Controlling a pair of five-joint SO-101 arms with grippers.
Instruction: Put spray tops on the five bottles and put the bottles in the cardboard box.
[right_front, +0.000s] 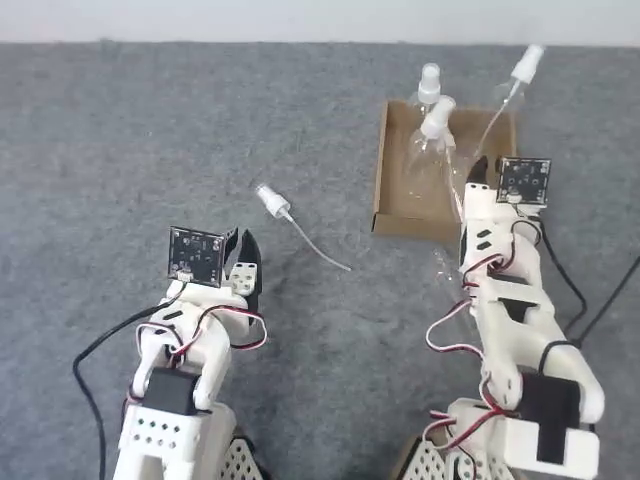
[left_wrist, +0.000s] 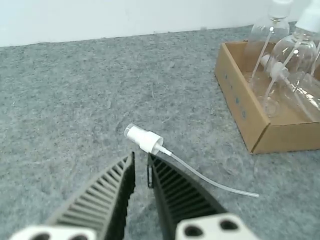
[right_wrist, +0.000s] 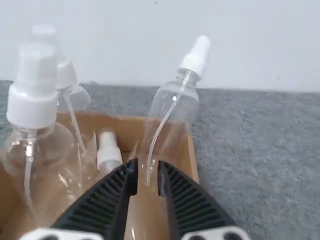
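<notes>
Covering the table is a grey felt-like mat (right_front: 150, 130), and on it, ahead of the right arm, sits an open brown cardboard box (right_front: 379, 170). Several clear plastic bottles (right_front: 432, 150) with white spray tops stand or lean inside it. Over the box's near side hangs the right arm's black ribbed claw (right_wrist: 146, 167), jaws a narrow gap apart; I cannot tell whether anything clear sits between them. Low over the mat, well apart from the box, is the left arm's black ribbed claw (left_wrist: 141, 159), jaws drawn to a thin slit with nothing gripped. One loose white spray top with a long thin clear tube (left_wrist: 143, 138) lies on the mat just beyond the left claw's tips, apparently not touching them, its head turned away from the box and its tube trailing toward the box's side.
</notes>
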